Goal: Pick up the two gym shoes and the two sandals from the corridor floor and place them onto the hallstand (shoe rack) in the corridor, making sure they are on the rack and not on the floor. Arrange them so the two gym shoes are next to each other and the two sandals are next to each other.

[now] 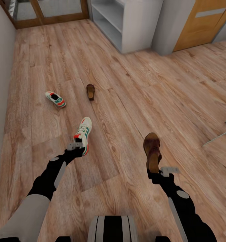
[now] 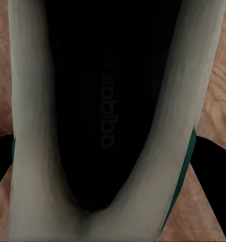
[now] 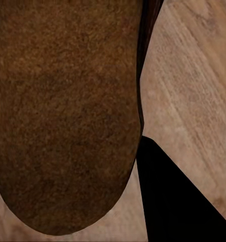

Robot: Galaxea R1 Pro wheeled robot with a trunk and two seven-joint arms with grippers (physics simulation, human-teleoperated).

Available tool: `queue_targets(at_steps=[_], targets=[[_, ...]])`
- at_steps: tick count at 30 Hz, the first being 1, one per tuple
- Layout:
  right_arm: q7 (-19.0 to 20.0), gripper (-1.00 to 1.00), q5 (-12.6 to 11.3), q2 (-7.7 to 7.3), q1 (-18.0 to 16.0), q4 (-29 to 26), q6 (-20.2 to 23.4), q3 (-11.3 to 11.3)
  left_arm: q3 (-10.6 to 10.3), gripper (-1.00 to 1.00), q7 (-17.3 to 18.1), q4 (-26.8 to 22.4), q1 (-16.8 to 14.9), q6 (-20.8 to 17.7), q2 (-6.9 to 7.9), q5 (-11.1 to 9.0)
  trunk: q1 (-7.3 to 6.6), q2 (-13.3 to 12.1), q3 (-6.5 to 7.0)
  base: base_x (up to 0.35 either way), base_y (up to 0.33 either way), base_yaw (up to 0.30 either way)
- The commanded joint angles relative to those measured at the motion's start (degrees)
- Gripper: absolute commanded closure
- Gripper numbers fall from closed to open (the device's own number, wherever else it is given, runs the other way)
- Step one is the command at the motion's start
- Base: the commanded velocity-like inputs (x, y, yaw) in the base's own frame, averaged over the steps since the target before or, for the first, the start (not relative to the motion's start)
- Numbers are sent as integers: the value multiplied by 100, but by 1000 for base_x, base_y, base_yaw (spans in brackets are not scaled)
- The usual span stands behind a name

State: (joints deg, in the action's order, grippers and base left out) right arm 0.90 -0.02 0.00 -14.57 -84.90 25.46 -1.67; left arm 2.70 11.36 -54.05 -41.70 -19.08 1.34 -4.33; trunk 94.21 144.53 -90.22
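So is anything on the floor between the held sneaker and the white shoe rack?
Nothing blocks it. The other sneaker and second sandal lie left of a straight line from the held sneaker to the rack.

Wood-plank floor [image 1: 133, 87] — one gym shoe [image 1: 55, 99] lying on it; one brown sandal [image 1: 90, 91] near it.

The corridor floor [image 1: 133, 87] is wood plank, light brown, with clear grain and a soft matt sheen. The hallstand [image 1: 140, 27] looks smooth, painted white and matt. The gym shoe [image 2: 32, 151] at the left arm has a smooth off-white upper and a dark matt inside with faint lettering. The sandal [image 3: 62, 111] at the right arm shows a rough, grainy brown surface, like suede.
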Motion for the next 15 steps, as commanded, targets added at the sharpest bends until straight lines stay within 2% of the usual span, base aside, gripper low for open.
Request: queue_targets(at_steps=[1,15], targets=[[-2,100,-17,0,-2,-9,37,-1,11,100,15,14,7,-25,-2,-105,-4,0,28,0,0,0],[-2,100,-47,0,-2,0,42,0,20,100,12,44,12,-42,33,-121,-40,-19,468,0,0,0]])
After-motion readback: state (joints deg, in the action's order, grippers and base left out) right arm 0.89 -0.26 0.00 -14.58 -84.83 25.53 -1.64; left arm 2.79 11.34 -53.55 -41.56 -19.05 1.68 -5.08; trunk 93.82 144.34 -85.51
